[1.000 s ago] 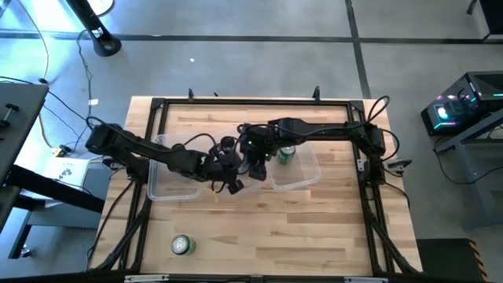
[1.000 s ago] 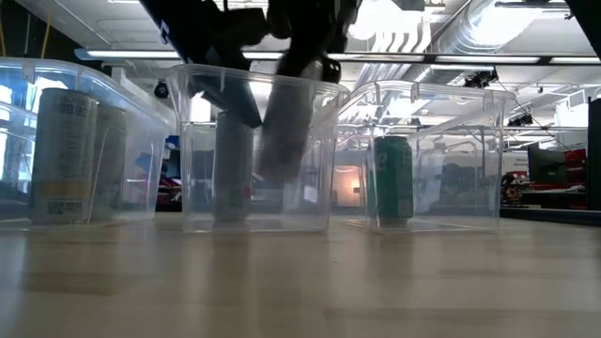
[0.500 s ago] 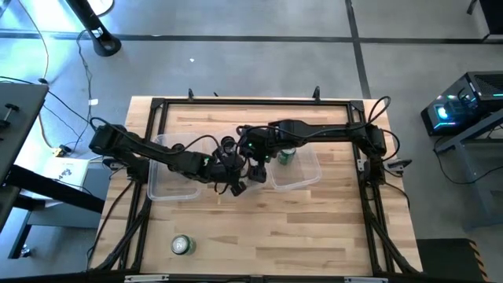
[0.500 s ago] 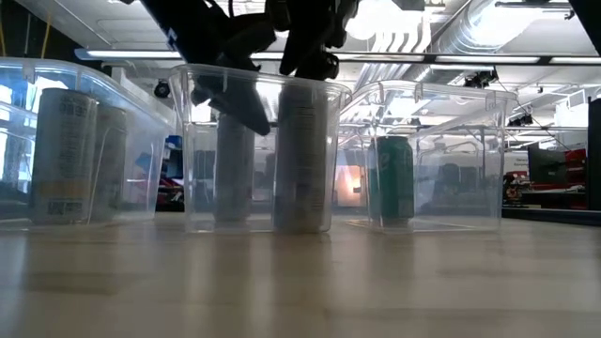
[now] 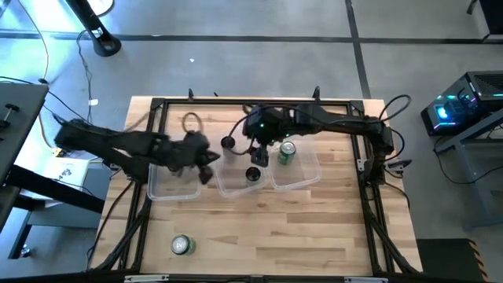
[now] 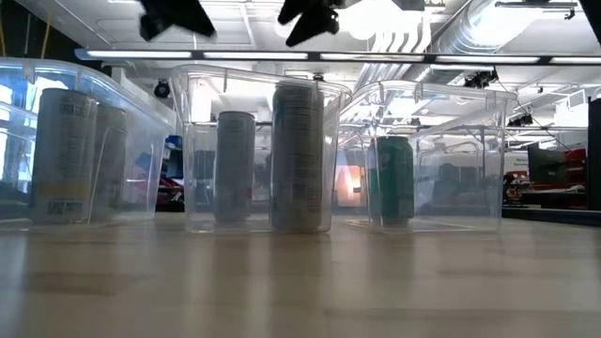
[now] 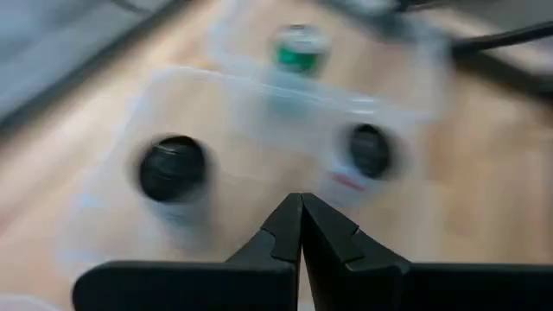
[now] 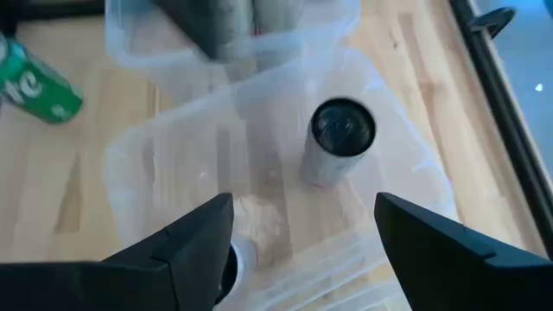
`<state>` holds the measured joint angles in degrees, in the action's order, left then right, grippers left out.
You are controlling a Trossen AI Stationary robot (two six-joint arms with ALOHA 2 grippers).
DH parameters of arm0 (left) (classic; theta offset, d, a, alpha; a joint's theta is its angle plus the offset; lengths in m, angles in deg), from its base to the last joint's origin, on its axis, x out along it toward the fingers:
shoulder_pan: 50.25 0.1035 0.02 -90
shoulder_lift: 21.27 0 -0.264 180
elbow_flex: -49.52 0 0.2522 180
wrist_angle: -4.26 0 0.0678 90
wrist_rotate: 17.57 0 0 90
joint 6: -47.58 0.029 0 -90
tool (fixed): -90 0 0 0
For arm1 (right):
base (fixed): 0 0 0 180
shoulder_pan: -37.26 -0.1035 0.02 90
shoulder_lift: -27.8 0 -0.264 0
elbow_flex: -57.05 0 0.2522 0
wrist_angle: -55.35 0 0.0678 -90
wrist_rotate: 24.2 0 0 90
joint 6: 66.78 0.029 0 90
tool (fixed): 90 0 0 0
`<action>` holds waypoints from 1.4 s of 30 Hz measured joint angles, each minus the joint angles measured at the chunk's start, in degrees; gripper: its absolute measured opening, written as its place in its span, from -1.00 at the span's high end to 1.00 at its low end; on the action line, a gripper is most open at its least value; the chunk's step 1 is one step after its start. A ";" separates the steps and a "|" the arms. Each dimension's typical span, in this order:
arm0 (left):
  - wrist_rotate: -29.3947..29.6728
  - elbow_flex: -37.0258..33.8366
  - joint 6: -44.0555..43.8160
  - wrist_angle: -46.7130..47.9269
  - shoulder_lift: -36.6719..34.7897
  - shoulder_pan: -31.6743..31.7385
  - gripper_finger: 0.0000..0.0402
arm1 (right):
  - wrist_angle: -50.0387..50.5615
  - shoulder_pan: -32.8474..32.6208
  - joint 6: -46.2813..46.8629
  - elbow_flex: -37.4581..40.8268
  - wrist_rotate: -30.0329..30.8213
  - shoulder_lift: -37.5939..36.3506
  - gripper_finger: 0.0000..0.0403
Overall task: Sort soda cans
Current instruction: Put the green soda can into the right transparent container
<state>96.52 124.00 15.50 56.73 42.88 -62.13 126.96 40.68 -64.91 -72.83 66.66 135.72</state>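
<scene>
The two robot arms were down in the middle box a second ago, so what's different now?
Both arms rose out of the middle tub. The right gripper let go of a black-topped pale can, which now stands upright there, and is open. The left gripper, shut, swung back over the left tub. The tubs and the other cans stayed put.

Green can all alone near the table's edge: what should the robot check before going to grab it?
1. Green can has nothing touching it: ok.
2. Left claw open for grabbing: not ok, it is shut.
3. Right claw open and empty: ok.
4. Both claws above the middle tub rim: ok.
5. Room in the right tub beside the other green can: ok.
</scene>
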 joint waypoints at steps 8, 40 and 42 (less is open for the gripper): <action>-18.33 0.08 -12.92 0.14 -7.57 -10.62 0.92 | 1.32 -1.31 6.98 -0.44 -0.23 -0.74 -0.36; -25.94 12.97 -44.14 -0.95 14.66 -34.28 -0.66 | 17.38 -35.26 34.71 -0.28 20.01 -0.77 -0.36; -20.33 14.83 -47.54 3.26 15.48 -37.84 -0.66 | 17.70 -37.09 36.46 -0.28 20.51 -0.77 -0.36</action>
<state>76.18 138.82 -32.04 59.99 58.36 -99.97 144.66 3.59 -28.45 -73.11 87.17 134.95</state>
